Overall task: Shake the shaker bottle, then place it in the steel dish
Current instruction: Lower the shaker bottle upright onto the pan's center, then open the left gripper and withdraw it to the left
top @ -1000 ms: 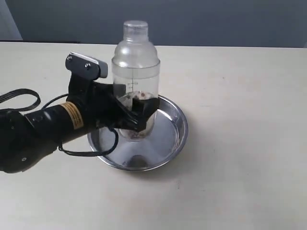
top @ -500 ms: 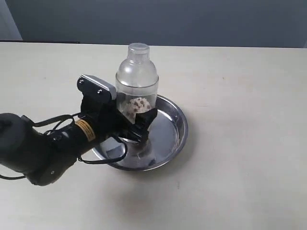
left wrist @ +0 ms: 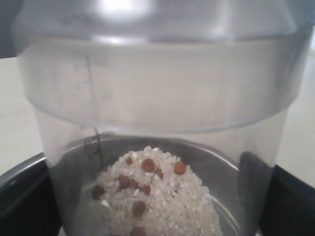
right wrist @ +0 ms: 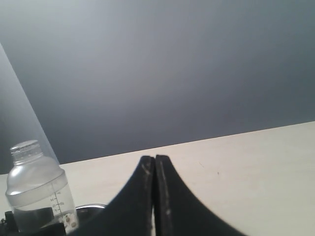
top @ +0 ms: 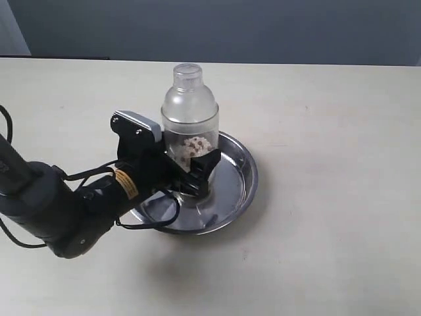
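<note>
The clear shaker bottle (top: 189, 112) stands upright over the steel dish (top: 247, 172), with white grains and brown specks heaped at its bottom. My left gripper (top: 196, 172) is shut on the bottle's lower body, a black finger on each side. The gripper hides the bottle's base, so I cannot tell whether it touches the pan floor. The left wrist view is filled by the shaker bottle (left wrist: 157, 98), with a finger (left wrist: 290, 201) at each side. My right gripper (right wrist: 154, 162) is shut on nothing, far from the bottle (right wrist: 37, 191) and the dish rim (right wrist: 91, 209).
The beige table (top: 329, 230) stretches around the dish on all sides. A dark grey wall (top: 263, 26) runs behind the table's far edge. The left arm's black body and cables (top: 59, 210) lie low over the table left of the dish.
The left gripper has carried the bottle downward into the dish, and the arm has sunk lower toward the table. The right gripper shows no change.
</note>
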Motion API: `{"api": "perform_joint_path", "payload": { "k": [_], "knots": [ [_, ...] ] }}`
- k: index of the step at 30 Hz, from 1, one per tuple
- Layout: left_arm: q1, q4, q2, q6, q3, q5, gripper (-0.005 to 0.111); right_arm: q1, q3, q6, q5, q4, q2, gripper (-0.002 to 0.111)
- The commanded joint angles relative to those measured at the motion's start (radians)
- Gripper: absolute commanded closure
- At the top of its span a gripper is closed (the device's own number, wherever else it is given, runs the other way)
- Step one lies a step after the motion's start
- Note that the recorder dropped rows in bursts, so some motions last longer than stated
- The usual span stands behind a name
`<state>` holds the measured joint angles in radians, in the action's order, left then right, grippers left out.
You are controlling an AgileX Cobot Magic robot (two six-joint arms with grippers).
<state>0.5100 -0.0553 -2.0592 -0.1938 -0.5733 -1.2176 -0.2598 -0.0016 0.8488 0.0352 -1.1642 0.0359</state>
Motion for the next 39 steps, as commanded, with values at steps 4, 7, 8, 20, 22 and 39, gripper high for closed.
{"api": "perform_joint_path", "payload": {
  "k": [4,7,8,20,22,39],
  "knots": [
    [-0.001,-0.006,0.013,-0.014,-0.002,-0.003,0.080,0.001,0.002,0.004,0.003,-0.001,-0.004,0.109],
    [-0.001,0.021,0.013,-0.014,-0.002,-0.003,0.054,0.001,0.002,0.004,0.003,-0.001,-0.004,0.109],
    [-0.001,0.029,0.013,-0.014,-0.002,-0.003,0.045,0.001,0.002,0.004,0.003,-0.001,-0.004,0.109],
    [-0.001,-0.034,0.023,-0.068,0.050,-0.003,0.030,0.001,0.002,0.004,0.000,-0.001,-0.004,0.109],
    [-0.001,-0.039,0.037,-0.068,0.064,-0.003,0.025,0.001,0.002,0.004,0.000,-0.001,-0.004,0.109],
    [-0.001,-0.052,0.142,-0.123,0.172,-0.003,0.001,0.001,0.002,0.004,0.000,-0.001,-0.004,0.109]
  ]
}}
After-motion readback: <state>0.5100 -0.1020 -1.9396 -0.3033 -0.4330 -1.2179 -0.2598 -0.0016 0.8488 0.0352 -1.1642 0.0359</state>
